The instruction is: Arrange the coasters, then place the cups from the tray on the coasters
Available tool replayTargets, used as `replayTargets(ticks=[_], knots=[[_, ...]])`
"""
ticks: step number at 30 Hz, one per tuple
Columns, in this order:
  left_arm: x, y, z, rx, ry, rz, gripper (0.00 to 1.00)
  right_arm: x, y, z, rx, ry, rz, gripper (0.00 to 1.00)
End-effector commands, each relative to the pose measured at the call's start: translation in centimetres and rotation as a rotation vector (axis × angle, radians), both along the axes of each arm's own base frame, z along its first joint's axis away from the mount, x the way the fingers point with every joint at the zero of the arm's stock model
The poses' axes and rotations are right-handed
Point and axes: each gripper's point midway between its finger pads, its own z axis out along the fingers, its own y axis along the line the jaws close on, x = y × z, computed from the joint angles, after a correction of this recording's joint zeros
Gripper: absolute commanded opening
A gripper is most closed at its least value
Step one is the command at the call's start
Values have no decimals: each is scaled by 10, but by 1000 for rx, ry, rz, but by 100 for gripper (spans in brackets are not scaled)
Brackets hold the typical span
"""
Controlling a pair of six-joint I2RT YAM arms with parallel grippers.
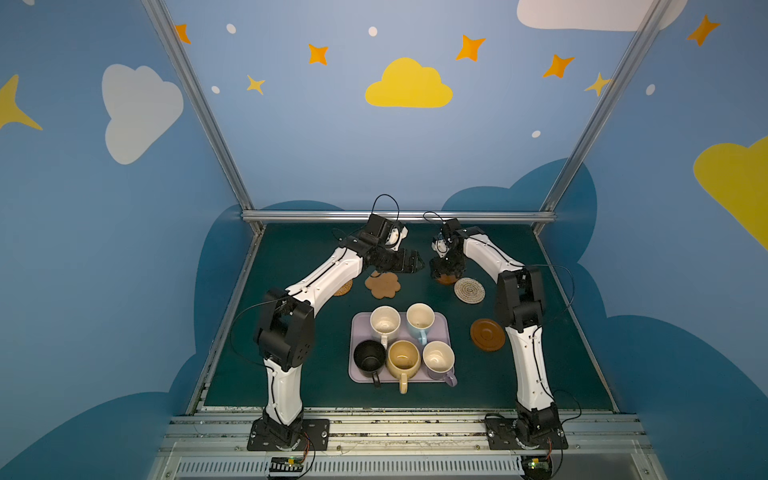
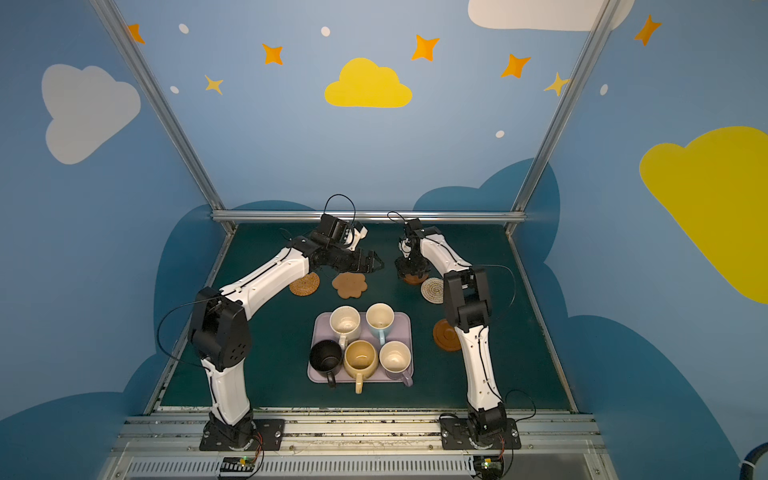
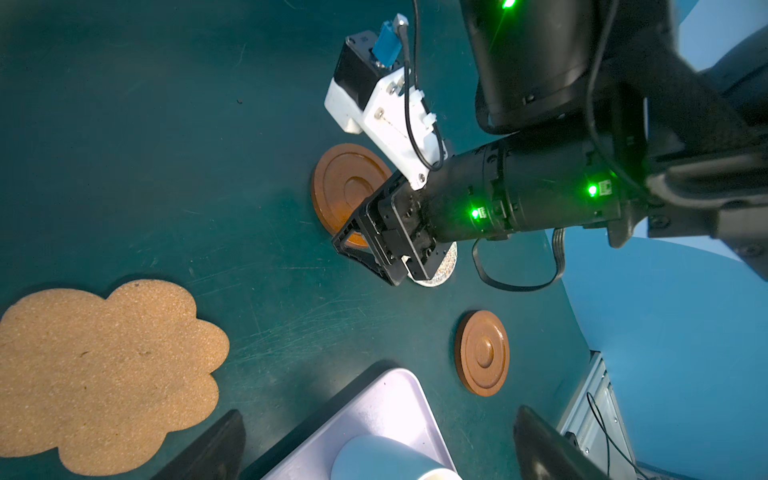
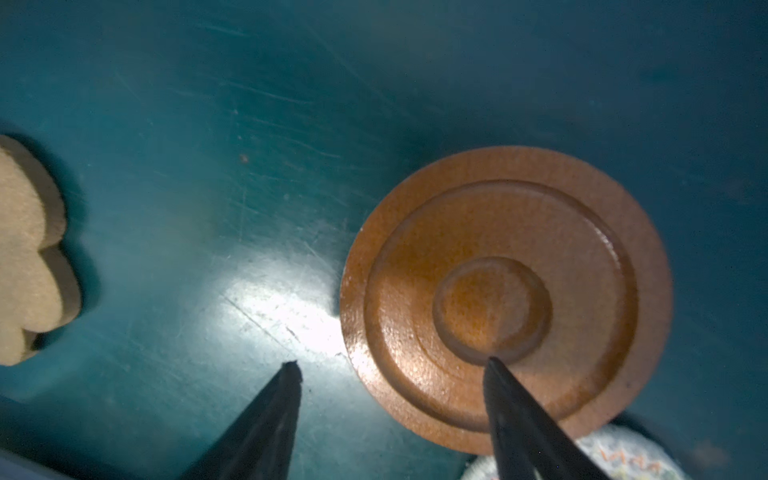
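green tabletop (image 1: pixel 291 374) has r gripper (image 4: pixel 392 363) half-open astride the rim of the far brown wooden disc (image 4: pixel 498 249), one tip on it, one beside it, prob to pinch & reposition it; l gripper (image 1: pixel 411 264) hangs wide open, empty, above flower coaster (image 1: pixel 382 284); all 5 cups (image 1: pixel 385 322) sit on tray (image 1: pixel 442 320).

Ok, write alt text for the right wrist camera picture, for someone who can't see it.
A brown ringed wooden coaster lies on the teal table, with the right gripper open astride its edge, one fingertip over the disc. A tan flower-shaped coaster shows at the frame's edge.
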Motion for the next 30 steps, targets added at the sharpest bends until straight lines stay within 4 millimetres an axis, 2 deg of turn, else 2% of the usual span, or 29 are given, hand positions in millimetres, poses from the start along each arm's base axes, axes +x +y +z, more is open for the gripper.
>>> replayTargets(ticks=[1,9,13,20,30], knots=[[2,-2,-3,-8,-4,9,100,-5,-2,-12,-39,45,34,67],[2,-1,-10,-11,22,11,100,-10,5,-30,-43,107,61,52],[1,0,-10,-35,32,14,100,-15,11,-31,-40,115,76,45],[-2,10,-8,-44,32,31,100,-22,21,-30,-6,133,84,40],[-3,27,0,-59,13,61,100,-35,41,-20,47,156,108,38]])
